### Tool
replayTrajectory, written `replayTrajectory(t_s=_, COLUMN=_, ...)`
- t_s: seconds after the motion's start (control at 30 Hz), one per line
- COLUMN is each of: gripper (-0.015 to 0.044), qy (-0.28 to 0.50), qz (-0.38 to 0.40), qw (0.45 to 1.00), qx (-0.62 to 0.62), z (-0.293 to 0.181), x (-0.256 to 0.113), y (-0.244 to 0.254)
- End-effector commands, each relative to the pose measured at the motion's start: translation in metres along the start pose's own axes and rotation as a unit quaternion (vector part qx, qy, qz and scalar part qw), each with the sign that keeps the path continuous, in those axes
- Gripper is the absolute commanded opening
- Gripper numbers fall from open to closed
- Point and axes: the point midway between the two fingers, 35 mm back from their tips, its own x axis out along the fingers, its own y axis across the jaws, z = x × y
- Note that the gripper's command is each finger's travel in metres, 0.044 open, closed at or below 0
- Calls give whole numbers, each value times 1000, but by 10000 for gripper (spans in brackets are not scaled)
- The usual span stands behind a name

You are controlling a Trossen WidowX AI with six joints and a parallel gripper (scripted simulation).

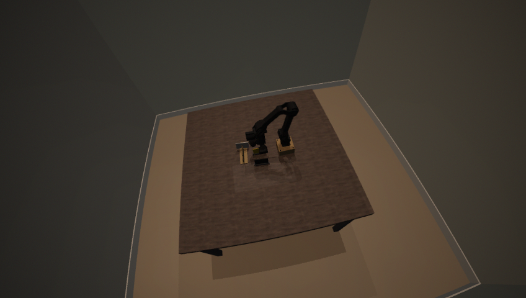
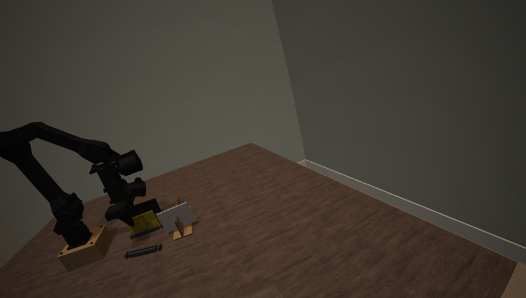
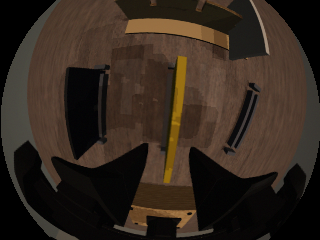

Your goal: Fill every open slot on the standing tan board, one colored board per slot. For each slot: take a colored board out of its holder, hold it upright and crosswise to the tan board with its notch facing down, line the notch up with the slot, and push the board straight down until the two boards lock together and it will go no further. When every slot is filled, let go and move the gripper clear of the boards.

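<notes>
Top view: the black arm (image 1: 271, 120) (image 2: 59, 138) reaches from its wooden base (image 1: 291, 150) (image 2: 99, 254) (image 3: 137, 218) over the counter (image 1: 276, 195) (image 2: 258, 221) (image 3: 135, 75). The tan board (image 1: 246, 158) (image 2: 179, 226) (image 3: 175, 29) stands beside the yellow board (image 1: 255, 151) (image 2: 146, 222) (image 3: 176, 117), with the white board (image 1: 242, 144) (image 2: 178, 216) (image 3: 250, 32) crosswise at one end.

Exterior view: the white board is upright, set across the tan board. The yellow board stands in its holder; the hand (image 2: 132, 223) (image 3: 168, 150) is low at its edge. A dark board (image 2: 149, 205) (image 3: 82, 110) stands behind, and a bare holder (image 2: 142, 251) (image 3: 242, 119) lies in front.

Wrist view: the hand is partly open, its fingers apart, gripping nothing; the yellow board's near end lies between them in this view. Two slots in the tan board are visibly unfilled.
</notes>
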Motion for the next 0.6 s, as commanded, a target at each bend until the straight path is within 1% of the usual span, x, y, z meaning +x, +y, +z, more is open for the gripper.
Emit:
replayTrajectory(t_s=0.0, gripper=189, qy=4, qz=-1, qw=1000, qx=1, z=-2, x=7, y=0)
replayTrajectory(t_s=0.53, gripper=189, qy=5, qz=-1, qw=1000, qx=1, z=-2, x=28, y=-1)
replayTrajectory(t_s=0.57, gripper=163, qy=5, qz=-1, qw=1000, qx=1, z=-2, x=28, y=-1)
